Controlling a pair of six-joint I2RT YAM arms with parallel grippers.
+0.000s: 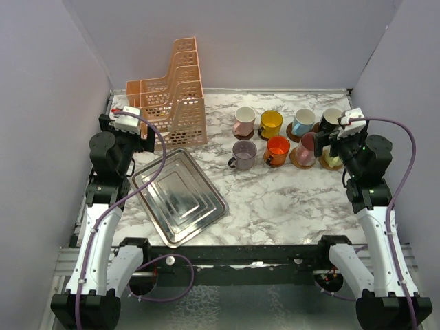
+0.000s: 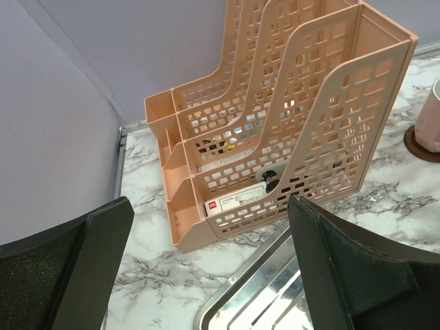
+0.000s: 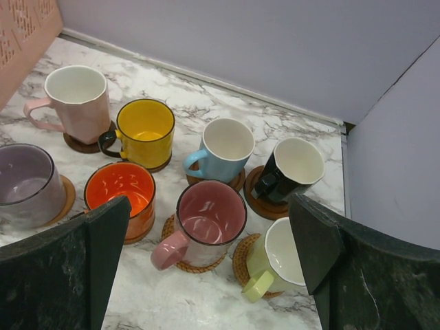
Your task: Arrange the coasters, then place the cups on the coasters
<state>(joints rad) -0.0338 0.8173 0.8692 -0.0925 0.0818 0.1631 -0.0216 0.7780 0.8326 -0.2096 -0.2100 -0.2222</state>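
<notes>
- Looking down on a white marble desk, boxed in by plain greyish-lilac walls.
- Eight cups bunched toward the far right corner in two rows of four, all parked on round coasters.
- Far row, left to right: pale pink cup, yellow cup, light blue cup, black cup with a white inside.
- Near row, same order: grey-purple cup, orange cup, maroon-pink cup, then a pale green cup closest to the right edge.
- Woven-looking coasters under those last two, darker wood under the pink, yellow and black ones.
- Right claw spread wide with nothing in it, hanging over the near right end of the bunch.
- Left claw spread just as wide and holding nothing either, up by the left edge, aimed at a peach file organizer in the far left corner.
- Couple of small boxes visible through the organizer's lattice, down in the bottom slot.
- Silver tray lying skewed on the left half of the desk, just in front of the organizer, well apart from the cups.
</notes>
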